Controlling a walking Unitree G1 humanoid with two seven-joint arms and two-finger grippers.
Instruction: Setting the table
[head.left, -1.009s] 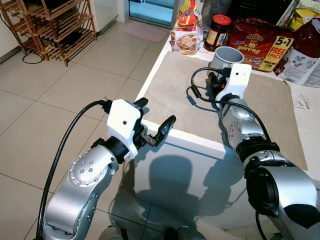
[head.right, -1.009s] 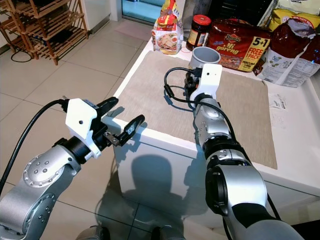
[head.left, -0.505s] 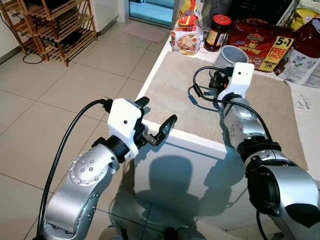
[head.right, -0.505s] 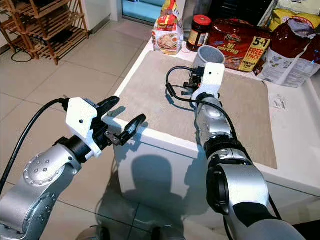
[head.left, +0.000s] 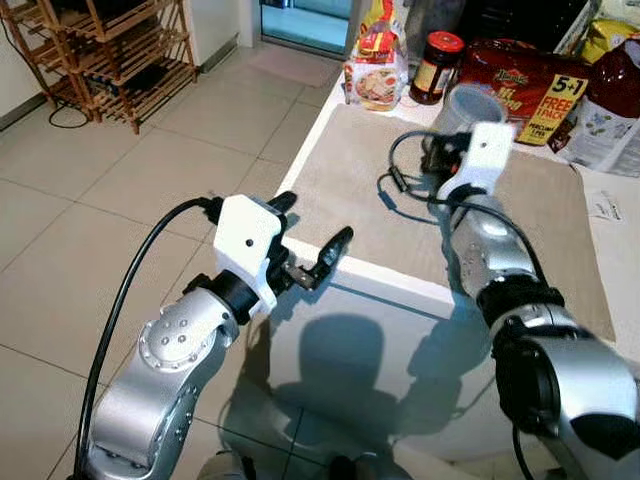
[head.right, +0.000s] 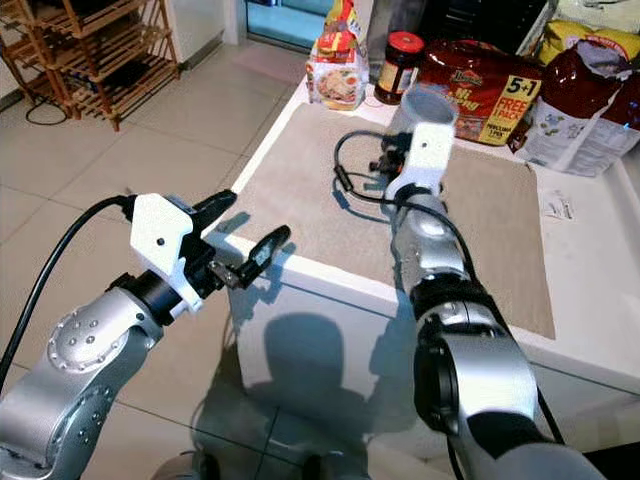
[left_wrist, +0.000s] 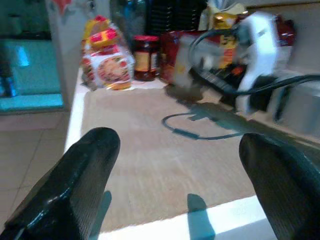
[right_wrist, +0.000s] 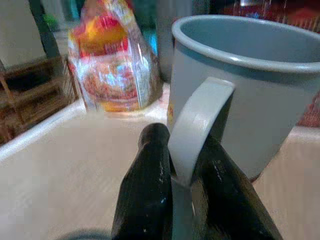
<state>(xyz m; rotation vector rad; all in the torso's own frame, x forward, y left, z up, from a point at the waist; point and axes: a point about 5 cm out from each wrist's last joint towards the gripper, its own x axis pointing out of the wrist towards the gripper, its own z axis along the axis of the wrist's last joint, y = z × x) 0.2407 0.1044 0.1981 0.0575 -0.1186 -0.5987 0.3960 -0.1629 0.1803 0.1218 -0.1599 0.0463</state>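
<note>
Lifted slightly, mug (right_wrist: 240, 95) handle pinched by right gripper (right_wrist: 185, 200).

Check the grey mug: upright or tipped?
Upright: the grey mug has its open rim on top, its handle pinched by the right gripper.

Four camera views: two from the head, two from the wrists.

The desk (head.left: 350, 180) is seen from above by both eye views, which face forward and down and share both arms, the tan mat (head.right: 300, 190) and the food packets. The mat is viewed low by the left wrist camera; the grey mug (right_wrist: 250, 95) is seen very close by the right wrist camera.
</note>
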